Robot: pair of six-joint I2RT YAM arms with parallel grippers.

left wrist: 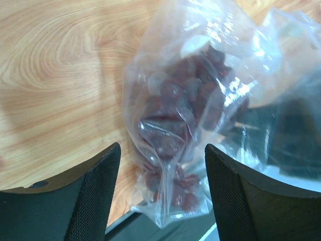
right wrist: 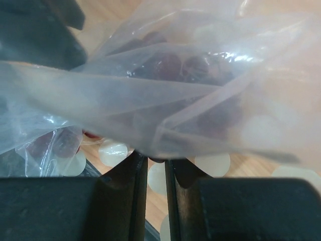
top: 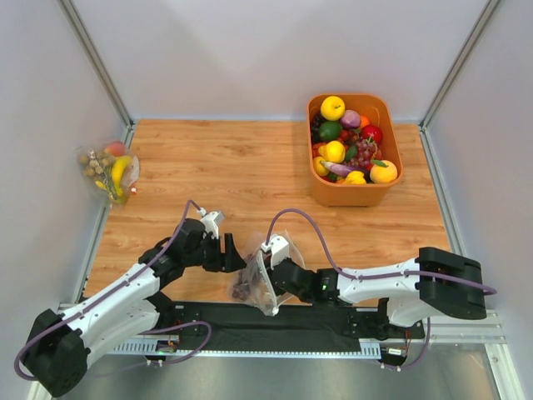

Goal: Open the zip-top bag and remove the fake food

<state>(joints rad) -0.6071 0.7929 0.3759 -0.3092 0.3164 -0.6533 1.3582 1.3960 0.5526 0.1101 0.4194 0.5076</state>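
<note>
The zip-top bag [top: 260,282], clear with pale round spots, hangs upright near the table's front edge between my two grippers. My right gripper [top: 270,275] is shut on a fold of its plastic; in the right wrist view [right wrist: 156,160] the jaws pinch the film with only a thin gap. My left gripper [top: 236,255] is open just left of the bag; in the left wrist view [left wrist: 161,150] its fingers stand wide apart on either side of the bag [left wrist: 185,115]. Dark purple grapes [left wrist: 175,130] fill the bag's bottom. The orange-yellow fruit and the small yellow fruit are visible in the orange bin.
An orange bin [top: 391,179] of mixed plastic fruit stands at the back right. Another clear bag [top: 110,169] with banana, peach and nuts lies by the left wall. A black mat [top: 316,321] runs along the near edge.
</note>
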